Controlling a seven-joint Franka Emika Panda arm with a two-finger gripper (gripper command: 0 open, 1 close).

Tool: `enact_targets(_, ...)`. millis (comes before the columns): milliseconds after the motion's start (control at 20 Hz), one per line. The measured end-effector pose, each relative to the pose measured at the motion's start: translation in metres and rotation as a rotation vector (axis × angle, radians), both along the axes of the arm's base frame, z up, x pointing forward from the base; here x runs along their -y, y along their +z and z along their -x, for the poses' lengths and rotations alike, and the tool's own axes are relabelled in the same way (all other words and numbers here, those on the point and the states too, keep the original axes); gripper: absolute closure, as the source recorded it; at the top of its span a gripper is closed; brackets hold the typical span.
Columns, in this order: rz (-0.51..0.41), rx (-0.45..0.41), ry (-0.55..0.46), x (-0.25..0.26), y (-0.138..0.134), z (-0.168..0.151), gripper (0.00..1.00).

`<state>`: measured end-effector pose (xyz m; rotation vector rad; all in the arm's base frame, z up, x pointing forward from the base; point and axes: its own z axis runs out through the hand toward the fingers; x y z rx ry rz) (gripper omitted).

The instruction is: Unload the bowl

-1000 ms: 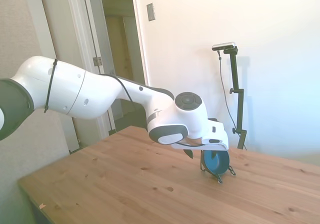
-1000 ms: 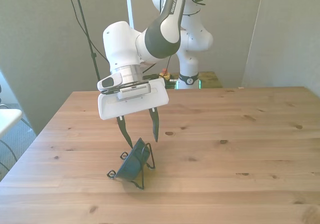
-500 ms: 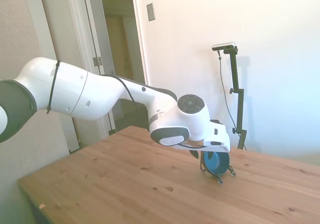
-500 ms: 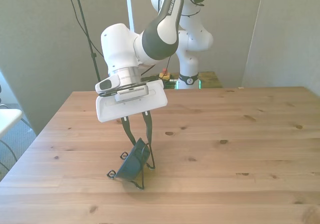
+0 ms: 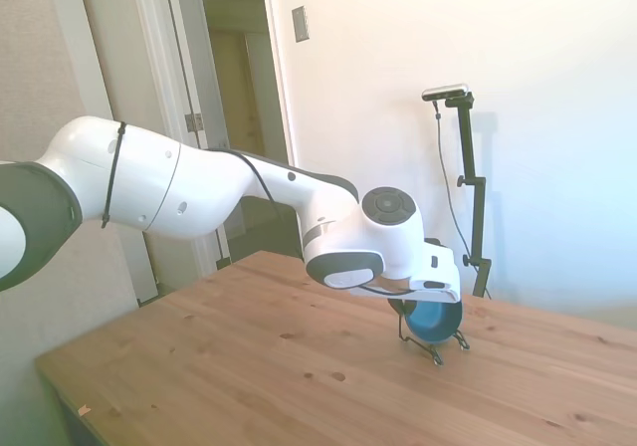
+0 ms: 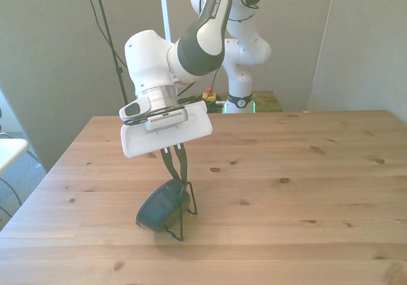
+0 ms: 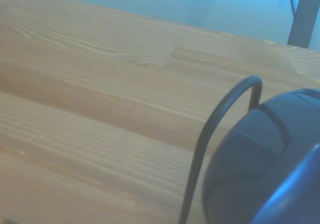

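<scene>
The pincer (image 6: 176,170) is clenched on the rim of the blue bowl (image 6: 163,207), which hangs just below it, tilted in the wire stand (image 6: 186,207).

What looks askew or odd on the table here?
Only the bowl: it sits tipped on its edge in the wire stand well in from the table's front edge, rather than flat. That is how the stand holds it. The hand grips its upper rim. Nothing looks spilled or damaged.
</scene>
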<state>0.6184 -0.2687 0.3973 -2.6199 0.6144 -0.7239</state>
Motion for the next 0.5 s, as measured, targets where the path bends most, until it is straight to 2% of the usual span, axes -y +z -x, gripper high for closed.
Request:
enact_targets(250, -0.035, 0.024, -0.02, 0.006, 0.004, 0.001, 1.0)
enact_targets(500, -0.058, 0.071, -0.043, 0.019, 0.028, 0.012, 1.0)
